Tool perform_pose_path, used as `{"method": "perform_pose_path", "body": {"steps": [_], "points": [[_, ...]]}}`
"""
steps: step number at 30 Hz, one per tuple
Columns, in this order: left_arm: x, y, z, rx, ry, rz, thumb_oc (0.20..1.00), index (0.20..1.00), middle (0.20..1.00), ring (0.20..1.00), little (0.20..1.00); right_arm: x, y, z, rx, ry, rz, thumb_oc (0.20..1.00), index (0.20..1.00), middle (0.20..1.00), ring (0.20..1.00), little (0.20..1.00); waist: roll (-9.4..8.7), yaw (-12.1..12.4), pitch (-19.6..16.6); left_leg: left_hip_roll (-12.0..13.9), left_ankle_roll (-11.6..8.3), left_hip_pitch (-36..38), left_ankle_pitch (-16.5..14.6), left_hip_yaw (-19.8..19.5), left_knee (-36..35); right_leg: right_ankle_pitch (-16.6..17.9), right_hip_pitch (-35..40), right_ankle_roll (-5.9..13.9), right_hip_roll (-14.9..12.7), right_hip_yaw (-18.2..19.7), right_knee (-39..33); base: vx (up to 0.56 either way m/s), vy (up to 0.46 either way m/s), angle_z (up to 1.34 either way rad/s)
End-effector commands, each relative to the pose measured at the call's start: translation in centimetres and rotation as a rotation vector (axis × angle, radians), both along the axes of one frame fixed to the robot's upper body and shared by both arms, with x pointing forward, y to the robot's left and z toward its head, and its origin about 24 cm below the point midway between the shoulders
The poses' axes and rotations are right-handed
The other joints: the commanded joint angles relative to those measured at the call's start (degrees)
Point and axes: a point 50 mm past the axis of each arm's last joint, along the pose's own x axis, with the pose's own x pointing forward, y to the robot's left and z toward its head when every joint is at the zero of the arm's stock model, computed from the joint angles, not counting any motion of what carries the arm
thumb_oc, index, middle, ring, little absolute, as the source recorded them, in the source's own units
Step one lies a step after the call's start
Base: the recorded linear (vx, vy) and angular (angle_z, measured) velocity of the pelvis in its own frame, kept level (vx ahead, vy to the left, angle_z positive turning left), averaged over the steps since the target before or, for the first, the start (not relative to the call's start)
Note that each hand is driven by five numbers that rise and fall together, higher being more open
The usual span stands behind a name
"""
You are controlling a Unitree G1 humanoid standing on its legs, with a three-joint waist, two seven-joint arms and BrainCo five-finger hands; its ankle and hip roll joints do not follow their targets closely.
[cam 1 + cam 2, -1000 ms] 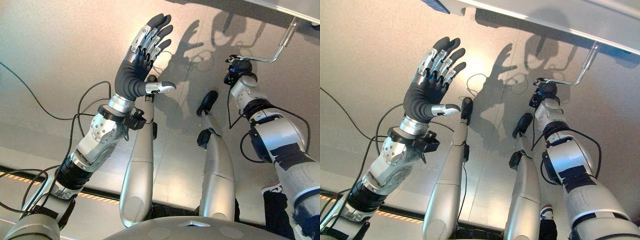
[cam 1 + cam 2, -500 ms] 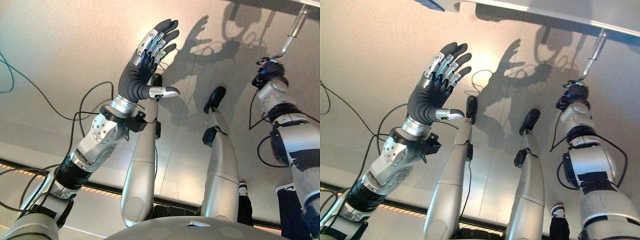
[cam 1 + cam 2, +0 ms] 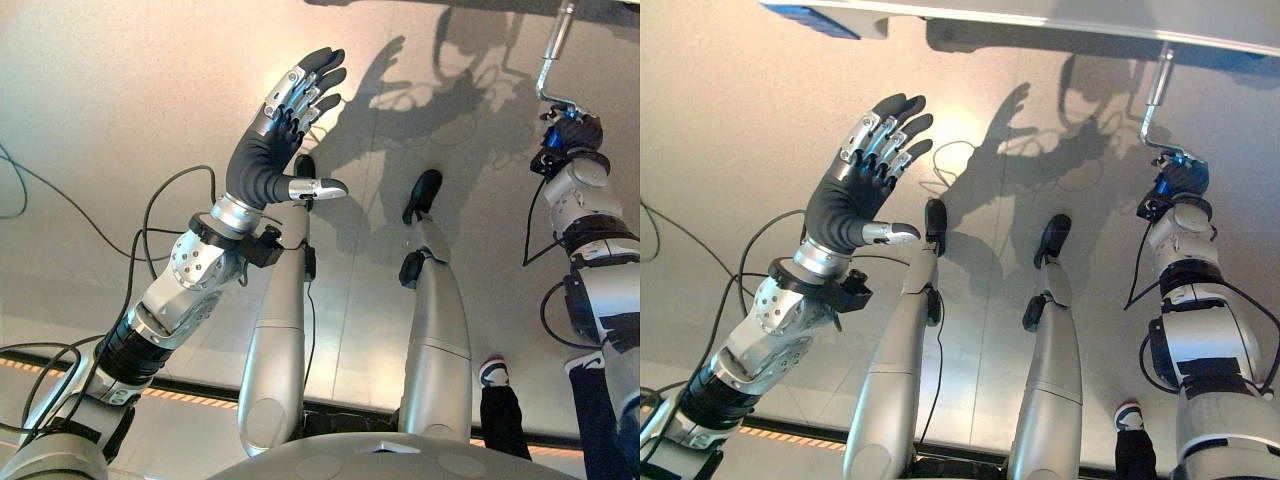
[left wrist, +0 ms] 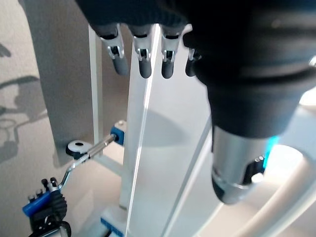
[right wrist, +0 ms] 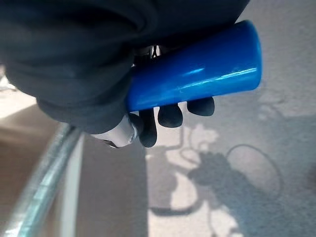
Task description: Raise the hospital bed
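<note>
Overhead, the left hand (image 3: 285,130) was raised above the floor (image 3: 120,120), fingers spread and straight, thumb out to the side, holding nothing. The right hand (image 3: 1181,178) was curled round the blue handle (image 5: 197,66) of the bent metal crank (image 3: 1154,100) hanging from the bed frame (image 3: 1040,15) at the far right. Compared with one second earlier, the crank's arm pointed right from its shaft instead of left, and the right hand sat further right; the left hand had barely moved.
</note>
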Motion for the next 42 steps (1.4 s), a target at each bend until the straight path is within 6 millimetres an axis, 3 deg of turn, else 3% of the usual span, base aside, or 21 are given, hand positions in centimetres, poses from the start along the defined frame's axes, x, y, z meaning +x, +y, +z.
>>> {"method": "perform_pose_path", "body": {"steps": [1, 3, 4, 10, 20, 21, 22, 23, 24, 25, 26, 27, 29, 30, 31, 32, 33, 36, 38, 39, 42], "points": [[-2.6, 1.5, 1.4, -0.115, -0.121, 0.036, 1.0, 1.0, 1.0, 1.0, 1.0, -6.2, -5.1, -2.0, 0.105, -0.194, -0.222, 0.2, 0.2, 0.2, 0.2, 0.2, 0.3, -5.0, -1.2, 1.8, -0.85, 2.5, -4.3, -0.8, 2.9, -2.9, 2.7, 3.2, 3.3, -1.2, 1.2, 0.01, -0.019, -0.09], [-2.7, 1.7, 1.6, -0.119, -0.135, 0.051, 1.0, 1.0, 1.0, 1.0, 1.0, -6.6, -3.6, -1.3, 0.117, -0.289, -0.15, 0.2, 0.2, 0.2, 0.2, 0.2, -0.44, -5.7, -1.2, 1.9, -0.89, 1.9, -3.7, -0.8, 2.7, -2.3, 2.2, 3.17, 3.3, -1.2, 0.9, -0.01, -0.021, -0.09], [-2.9, 2.2, 1.6, -0.119, -0.135, 0.08, 1.0, 1.0, 1.0, 1.0, 1.0, -7.9, 0.0, 0.0, 0.109, -0.442, -0.007, 0.2, 0.2, 0.2, 0.2, 0.2, -1.55, -6.4, -1.2, 1.9, -0.83, 2.1, -3.6, -0.8, 2.5, -2.2, 2.6, 3.21, 3.4, -1.3, 0.7, -0.01, -0.043, -0.11], [-4.1, 4.2, 2.0, -0.103, -0.152, 0.144, 1.0, 1.0, 1.0, 1.0, 1.0, -12.2, 5.4, 2.0, 0.122, -0.67, 0.284, 0.2, 0.2, 0.2, 0.2, 0.2, -3.85, -7.5, -1.2, 1.9, -0.68, 2.9, -3.3, -1.5, 1.9, -1.9, 4.3, 3.18, 3.2, -2.2, 0.1, 0.0, -0.026, -0.05], [-4.8, 5.5, 1.9, -0.044, -0.148, 0.186, 1.0, 1.0, 1.0, 1.0, 1.0, -14.0, 10.4, 2.1, 0.2, -0.659, 0.726, 0.2, 0.2, 0.2, 0.2, 0.2, -7.04, -6.8, -1.2, 1.7, -0.61, 4.5, -2.7, -2.5, 1.1, -0.9, 8.5, 3.41, 2.8, -4.1, -2.4, 0.0, 0.001, 0.05], [-4.9, 5.6, 1.5, -0.027, -0.131, 0.185, 1.0, 1.0, 1.0, 1.0, 1.0, -14.1, 11.6, 1.6, 0.218, -0.611, 0.826, 0.2, 0.2, 0.2, 0.2, 0.2, -7.18, -6.1, -1.2, 1.8, -0.92, 6.6, -4.4, -3.1, 1.0, -2.4, 11.0, 3.96, 2.8, -4.3, -2.6, 0.0, 0.0, 0.0], [-4.9, 5.6, 1.8, -0.027, -0.145, 0.185, 1.0, 1.0, 1.0, 1.0, 1.0, -14.1, 11.5, 1.9, 0.214, -0.625, 0.828, 0.2, 0.2, 0.2, 0.2, 0.2, -7.28, -6.3, -1.2, 1.7, -0.61, 5.0, -2.6, -2.7, 0.8, -0.7, 9.5, 3.48, 2.6, -4.6, -3.2, 0.06, 0.015, 0.04], [-4.8, 5.6, 1.4, -0.021, -0.124, 0.185, 1.0, 1.0, 1.0, 1.0, 1.0, -14.0, 12.2, 1.5, 0.22, -0.587, 0.879, 0.2, 0.2, 0.2, 0.2, 0.2, -7.2, -5.8, -1.2, 1.6, -0.9, 6.8, -4.4, -3.3, 1.0, -2.3, 11.6, 3.95, 2.7, -4.6, -3.0, -0.05, -0.007, 0.04], [-4.6, 5.6, 1.5, -0.02, -0.131, 0.19, 1.0, 1.0, 1.0, 1.0, 1.0, -13.8, 12.5, 1.7, 0.216, -0.585, 0.895, 0.2, 0.2, 0.2, 0.2, 0.2, -7.3, -5.7, -1.2, 1.5, -0.58, 5.1, -2.5, -3.0, 0.8, -0.5, 10.3, 3.47, 2.4, -5.1, -3.8, 0.06, 0.004, 0.06], [-4.5, 5.6, 1.2, -0.023, -0.116, 0.189, 1.0, 1.0, 1.0, 1.0, 1.0, -13.3, 13.4, 1.2, 0.253, -0.562, 0.926, 0.2, 0.2, 0.2, 0.2, 0.2, -7.07, -5.2, -1.2, 1.5, -0.89, 6.9, -4.4, -3.6, 1.1, -2.0, 12.2, 3.95, 2.4, -5.0, -3.5, -0.05, 0.02, 0.06], [-4.3, 5.5, 1.4, -0.023, -0.126, 0.184, 1.0, 1.0, 1.0, 1.0, 1.0, -12.9, 14.7, 1.9, 0.262, -0.575, 0.991, 0.2, 0.2, 0.2, 0.2, 0.2, -6.96, -4.8, -1.2, 1.2, -0.55, 5.2, -2.5, -3.4, 0.8, -0.2, 10.9, 3.51, 2.2, -5.5, -4.3, 0.07, 0.019, 0.07], [-4.1, 5.5, 1.1, -0.024, -0.107, 0.189, 1.0, 1.0, 1.0, 1.0, 1.0, -12.8, 15.5, 1.7, 0.253, -0.554, 1.029, 0.2, 0.2, 0.2, 0.2, 0.2, -6.73, -4.2, -1.2, 1.3, -0.86, 6.9, -4.4, -4.0, 1.1, -1.9, 12.7, 3.99, 2.3, -5.4, -3.8, 0.01, 0.012, 0.06], [-3.9, 5.4, 0.9, -0.042, -0.097, 0.189, 1.0, 1.0, 1.0, 1.0, 1.0, -12.2, 17.3, 2.4, 0.273, -0.565, 1.1, 0.2, 0.2, 0.2, 0.2, 0.2, -6.14, -3.2, -1.2, 1.1, -0.72, 6.7, -4.4, -4.2, 1.2, -1.8, 13.0, 3.94, 2.0, -5.6, -4.1, 0.01, 0.015, 0.0], [-3.6, 5.2, 1.1, -0.053, -0.106, 0.187, 1.0, 1.0, 1.0, 1.0, 1.0, -11.8, 18.5, 3.2, 0.263, -0.583, 1.146, 0.2, 0.2, 0.2, 0.2, 0.2, -5.84, -2.8, -1.2, 0.8, -0.35, 4.7, -2.6, -4.0, 1.1, -0.1, 11.4, 3.46, 1.7, -6.2, -4.6, 0.01, 0.012, -0.05], [-3.5, 5.2, 0.8, -0.058, -0.092, 0.19, 1.0, 1.0, 1.0, 1.0, 1.0, -11.6, 19.2, 3.1, 0.265, -0.572, 1.157, 0.2, 0.2, 0.2, 0.2, 0.2, -5.54, -2.2, -1.2, 0.9, -0.63, 6.5, -4.5, -4.5, 1.3, -1.9, 13.1, 3.94, 1.7, -6.0, -4.1, -0.05, 0.014, -0.05], [-3.5, 5.2, 1.2, -0.059, -0.107, 0.19, 1.0, 1.0, 1.0, 1.0, 1.0, -11.5, 19.2, 3.5, 0.257, -0.586, 1.159, 0.2, 0.2, 0.2, 0.2, 0.2, -5.62, -2.4, -1.2, 0.7, -0.32, 4.6, -2.6, -4.2, 1.1, -0.2, 11.5, 3.45, 1.6, -6.4, -4.6, 0.07, 0.007, -0.01], [-3.3, 5.0, 0.7, -0.074, -0.086, 0.189, 1.0, 1.0, 1.0, 1.0, 1.0, -10.9, 20.9, 3.7, 0.266, -0.57, 1.198, 0.2, 0.2, 0.2, 0.2, 0.2, -4.87, -1.1, -1.2, 0.6, -0.53, 6.4, -4.7, -4.8, 1.4, -1.9, 13.5, 3.93, 1.6, -6.2, -4.3, 0.0, 0.0, 0.0], [-2.8, 4.5, 1.0, -0.108, -0.092, 0.172, 1.0, 1.0, 1.0, 1.0, 1.0, -9.3, 22.9, 5.2, 0.229, -0.575, 1.205, 0.2, 0.2, 0.2, 0.2, 0.2, -3.95, 0.3, -1.2, 0.0, -0.08, 3.9, -2.8, -4.9, 1.5, -0.3, 11.8, 3.36, 1.0, -7.3, -4.8, 0.02, 0.014, 0.04], [-2.7, 4.3, 0.7, -0.13, -0.069, 0.161, 1.0, 1.0, 1.0, 1.0, 1.0, -8.3, 23.9, 5.6, 0.211, -0.555, 1.182, 0.2, 0.2, 0.2, 0.2, 0.2, -3.27, 1.4, -1.2, 0.0, -0.39, 5.4, -4.8, -5.5, 1.9, -2.2, 13.4, 3.84, 1.0, -7.1, -4.2, 0.02, 0.011, 0.15], [-2.6, 4.1, 0.9, -0.142, -0.077, 0.154, 1.0, 1.0, 1.0, 1.0, 1.0, -7.8, 24.3, 6.0, 0.206, -0.555, 1.175, 0.2, 0.2, 0.2, 0.2, 0.2, -3.16, 1.6, -1.2, -0.3, -0.07, 3.5, -2.9, -5.2, 1.8, -0.5, 11.9, 3.37, 0.7, -7.7, -4.7, -0.05, 0.025, 0.27], [-2.6, 3.6, 0.6, -0.16, -0.048, 0.122, 1.0, 1.0, 1.0, 1.0, 1.0, -5.9, 25.2, 5.6, 0.197, -0.492, 1.09, 0.2, 0.2, 0.2, 0.2, 0.2, -2.47, 2.8, -1.2, -0.4, -0.28, 5.0, -5.1, -5.7, 2.3, -2.4, 13.5, 3.85, 0.8, -7.5, -4.1, 0.04, 0.011, 0.19]]}}
